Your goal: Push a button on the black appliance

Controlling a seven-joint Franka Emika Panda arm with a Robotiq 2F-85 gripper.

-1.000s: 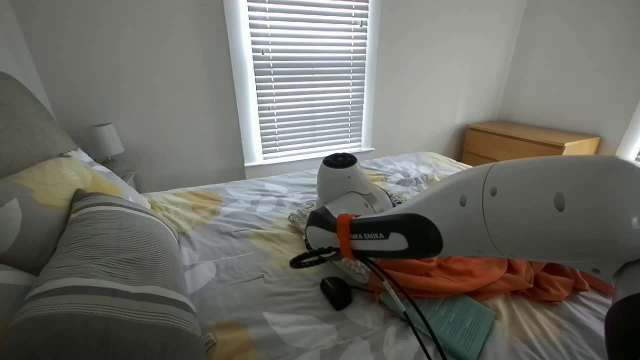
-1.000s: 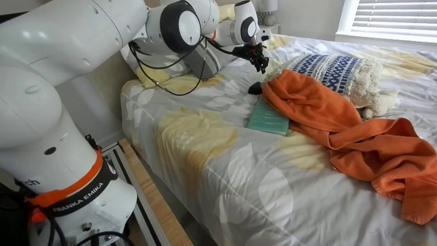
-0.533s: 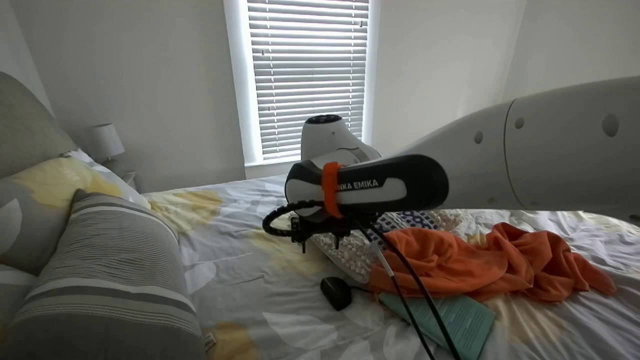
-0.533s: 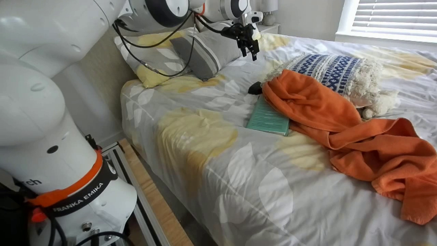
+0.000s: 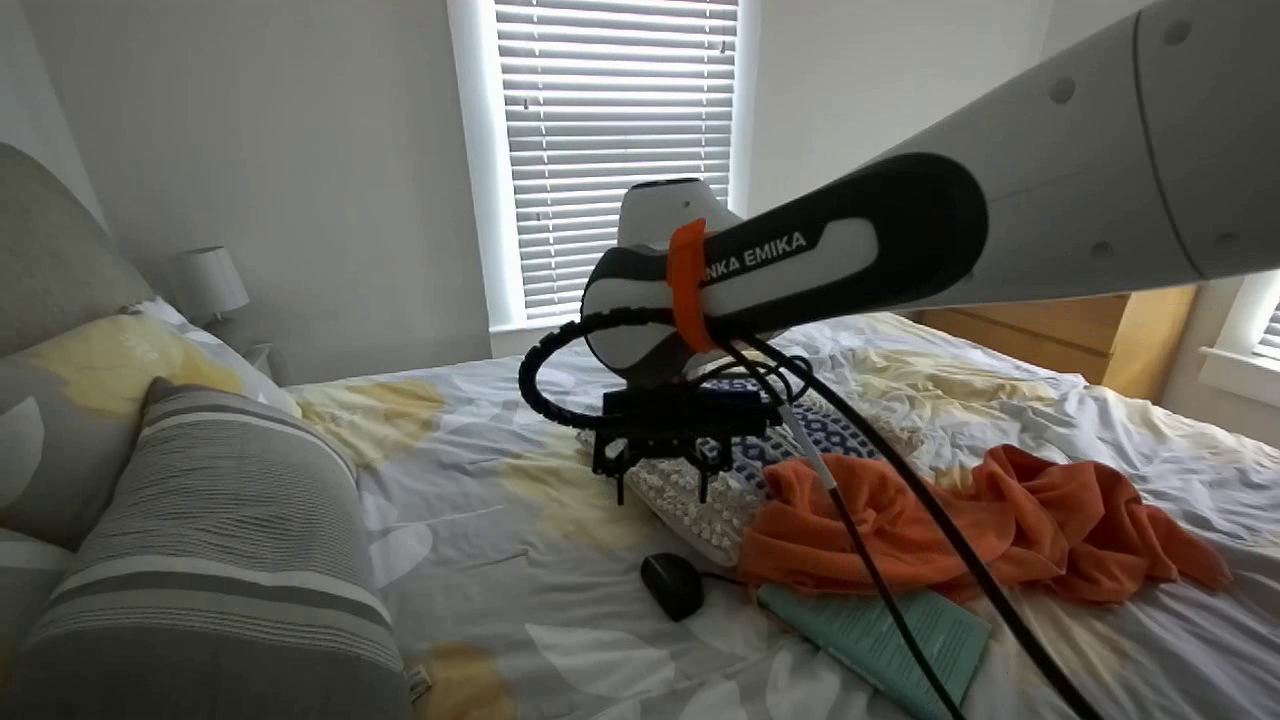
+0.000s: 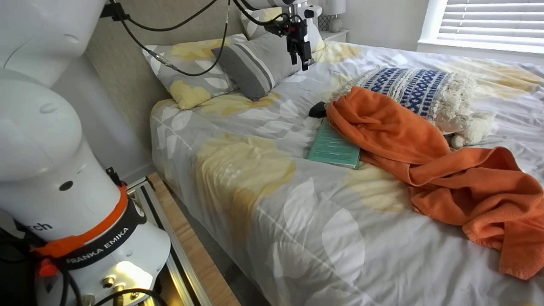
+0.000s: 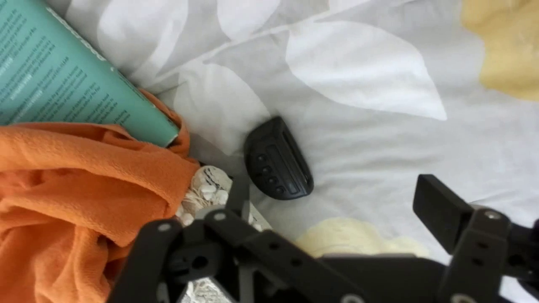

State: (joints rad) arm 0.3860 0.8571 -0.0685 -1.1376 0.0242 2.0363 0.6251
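The black appliance [image 7: 278, 162] lies flat on the bedding, dark and rounded, a row of several small round buttons [image 7: 271, 180] on its face. In both exterior views it appears as a small dark lump [image 5: 672, 587] at the pillow's corner. My gripper [image 5: 661, 499] hangs well above the bed, fingers pointing down and apart. From the wrist, the open gripper [image 7: 337, 198] has nothing between its fingers; the appliance shows beyond the left finger [image 7: 239, 191], not touching it. An exterior view also has the gripper [image 6: 299, 65] up in the air, on the headboard side of the appliance [image 6: 317, 110].
Beside the appliance are an orange cloth [image 6: 391, 123], a teal book [image 6: 333, 146] partly under it, and a fringed blue-and-white pillow [image 6: 408, 87]. A grey striped pillow [image 5: 220, 540] lies toward the headboard [image 5: 45, 240]. Cables [image 5: 900, 480] hang from the arm.
The arm has risen and drawn back from above the fringed pillow toward the headboard side. Its fingers now point straight down and stand wide apart. The appliance has stayed where it was.
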